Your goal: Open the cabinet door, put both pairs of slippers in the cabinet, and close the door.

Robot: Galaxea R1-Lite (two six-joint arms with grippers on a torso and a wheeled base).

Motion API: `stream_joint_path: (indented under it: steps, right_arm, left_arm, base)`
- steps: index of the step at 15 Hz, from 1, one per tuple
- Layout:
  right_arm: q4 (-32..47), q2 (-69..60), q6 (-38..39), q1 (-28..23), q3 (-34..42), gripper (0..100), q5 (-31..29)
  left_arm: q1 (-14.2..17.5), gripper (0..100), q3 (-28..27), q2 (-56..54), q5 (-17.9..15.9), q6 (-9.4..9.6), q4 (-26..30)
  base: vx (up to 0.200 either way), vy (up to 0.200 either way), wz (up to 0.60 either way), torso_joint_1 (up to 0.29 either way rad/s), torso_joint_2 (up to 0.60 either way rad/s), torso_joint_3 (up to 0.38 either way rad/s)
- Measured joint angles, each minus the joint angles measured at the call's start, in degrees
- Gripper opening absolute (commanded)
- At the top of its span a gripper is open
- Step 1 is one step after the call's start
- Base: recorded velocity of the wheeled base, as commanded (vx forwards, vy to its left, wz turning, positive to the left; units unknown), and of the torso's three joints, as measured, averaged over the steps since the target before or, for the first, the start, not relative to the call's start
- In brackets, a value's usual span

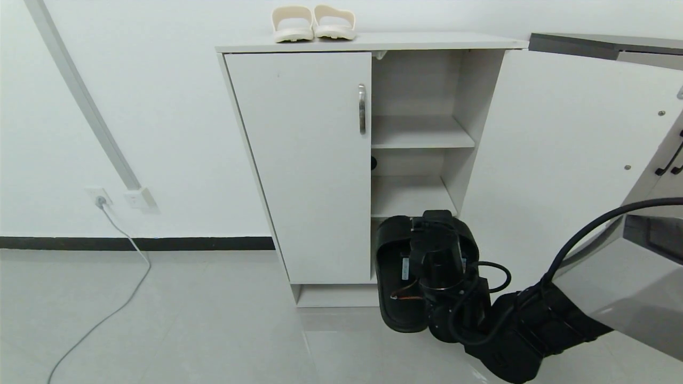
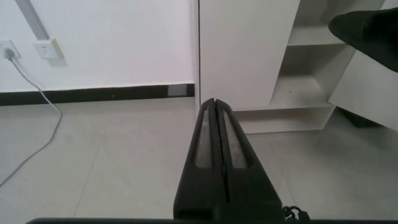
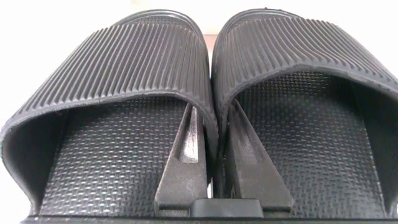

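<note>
Your left gripper (image 2: 214,112) pinched shut on nothing, white slippers (image 1: 313,23) at 12 o'clock atop the cabinet (image 1: 299,160), black slippers (image 1: 397,277) at 5 o'clock before its bottom compartment, right gripper (image 3: 214,118) clamping their inner edges, door (image 1: 560,160) open at 3 o'clock.

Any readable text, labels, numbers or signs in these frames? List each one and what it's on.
No text can be read in any view.
On the black slippers: a small pale mark on one insole, too small to read.
On the cream slippers, the cabinet and the wall socket: no print visible.
</note>
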Motion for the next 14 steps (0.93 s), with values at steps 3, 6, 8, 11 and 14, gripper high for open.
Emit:
stream_joint_path:
  steps: [3,6,8,11,14]
  right_arm:
    - [0.1,1.5,-0.1,0.0,-1.4,0,-0.2]
    - [0.6,2.3,-0.1,0.4,-2.4,0,-0.2]
    - [0.7,2.7,-0.1,0.0,-2.4,0,-0.4]
    - [0.6,3.1,-0.1,0.3,-2.3,0,-0.3]
    - [0.4,3.5,-0.1,0.6,-2.0,0,0.2]
  left_arm:
    - [0.0,0,0.0,0.0,0.0,0.02,0.0]
    - [0.0,0,0.0,0.0,0.0,0.02,0.1]
    - [0.0,0,0.0,0.0,0.0,-0.05,0.1]
    - [0.0,0,0.0,0.0,0.0,0.0,0.0]
    - [-0.1,0,0.0,0.0,0.0,0.02,0.0]
  base:
    - [0.0,-0.2,0.0,0.004,0.0,-0.001]
    - [0.0,-0.2,0.0,0.004,0.0,-0.001]
    - [0.0,0.0,0.0,0.0,0.0,0.0]
    - [0.0,0.0,0.0,0.0,0.0,0.0]
    - [0.0,0.0,0.0,0.0,0.0,0.0]
